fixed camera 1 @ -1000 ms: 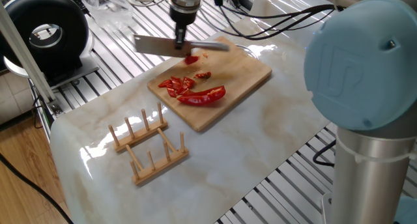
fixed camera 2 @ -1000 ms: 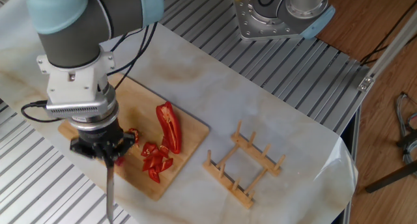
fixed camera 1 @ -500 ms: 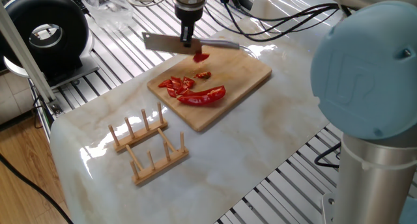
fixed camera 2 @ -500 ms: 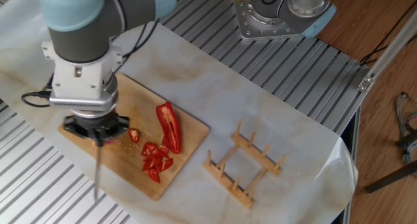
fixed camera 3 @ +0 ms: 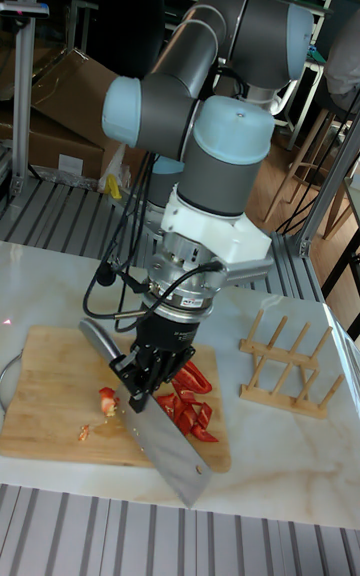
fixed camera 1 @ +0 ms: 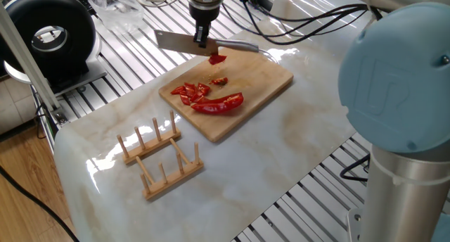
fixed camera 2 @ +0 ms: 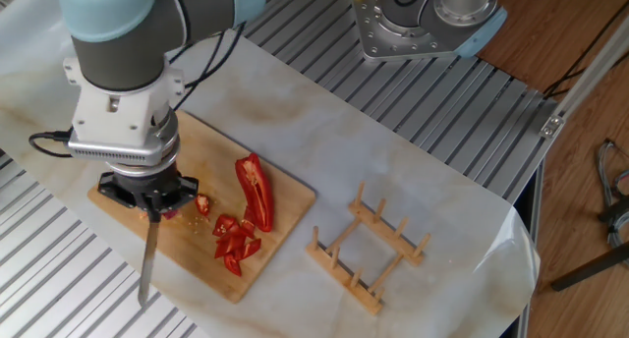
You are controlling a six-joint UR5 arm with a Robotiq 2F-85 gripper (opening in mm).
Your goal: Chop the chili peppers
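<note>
My gripper (fixed camera 1: 202, 35) is shut on a knife (fixed camera 1: 177, 42) and holds it level over the far end of the wooden cutting board (fixed camera 1: 271, 77). A small red piece (fixed camera 1: 216, 58) sits right under the blade. On the board lie the chili peppers: one long curved half (fixed camera 1: 219, 103), a heap of cut bits (fixed camera 1: 191, 92) and a single bit (fixed camera 1: 220, 80). In the other fixed view my gripper (fixed camera 2: 149, 197) holds the knife blade (fixed camera 2: 145, 269) out past the board's edge, left of the long half (fixed camera 2: 256, 191) and the cut bits (fixed camera 2: 234, 242). In the tall fixed view the gripper (fixed camera 3: 150, 376) hides part of the cut bits (fixed camera 3: 190, 401).
A wooden peg rack (fixed camera 1: 160, 156) stands on the marble top beside the board. A black round device (fixed camera 1: 49, 34) sits at the back left, with cables behind the board. The arm's big blue joint (fixed camera 1: 394, 94) fills the right foreground. The arm's own base (fixed camera 2: 423, 19) is mounted on the slatted table.
The gripper and knife have shifted toward the board's far end over the last second. The small red piece by the blade moved along with it. The other peppers lie unchanged.
</note>
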